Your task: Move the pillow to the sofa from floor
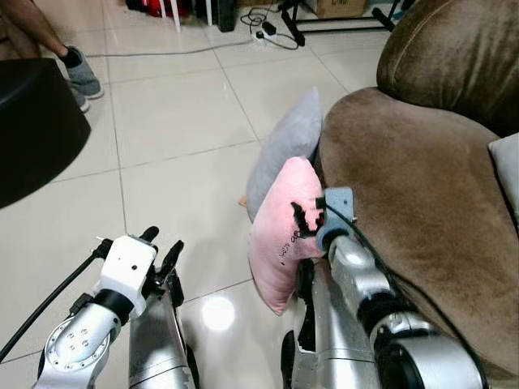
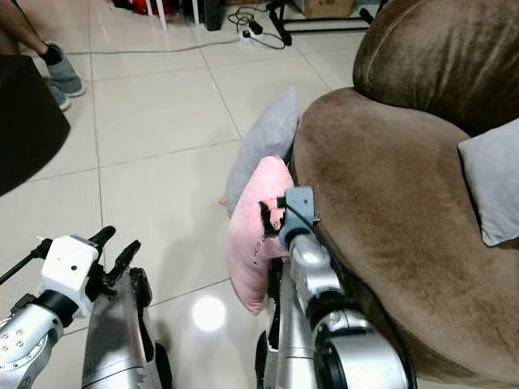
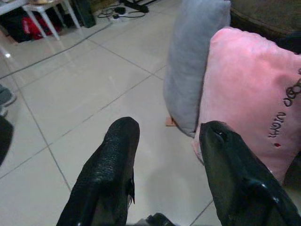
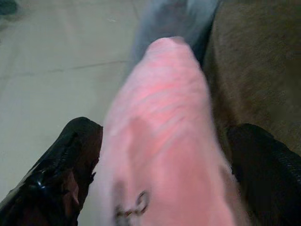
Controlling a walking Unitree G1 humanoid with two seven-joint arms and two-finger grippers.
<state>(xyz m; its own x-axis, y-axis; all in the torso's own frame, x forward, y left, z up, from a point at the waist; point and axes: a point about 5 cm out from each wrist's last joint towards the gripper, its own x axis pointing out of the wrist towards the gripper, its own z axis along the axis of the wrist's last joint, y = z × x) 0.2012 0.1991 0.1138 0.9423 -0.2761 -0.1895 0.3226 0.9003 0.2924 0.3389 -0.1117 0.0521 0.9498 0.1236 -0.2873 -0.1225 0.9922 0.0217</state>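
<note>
Here the right gripper (image 4: 164, 165) is straddling the plush pink pillow (image 1: 285, 231), fingers spread on either flank; the left gripper (image 3: 167, 160) is hovering released nearby.

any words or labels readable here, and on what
Pink pillow: dark stitched lettering along its face, with a small red mark beside it; it runs sideways and is too small and blurred to read.
Cardboard box at the far wall: no print can be made out.
Nothing else in view carries text that can be read.
</note>
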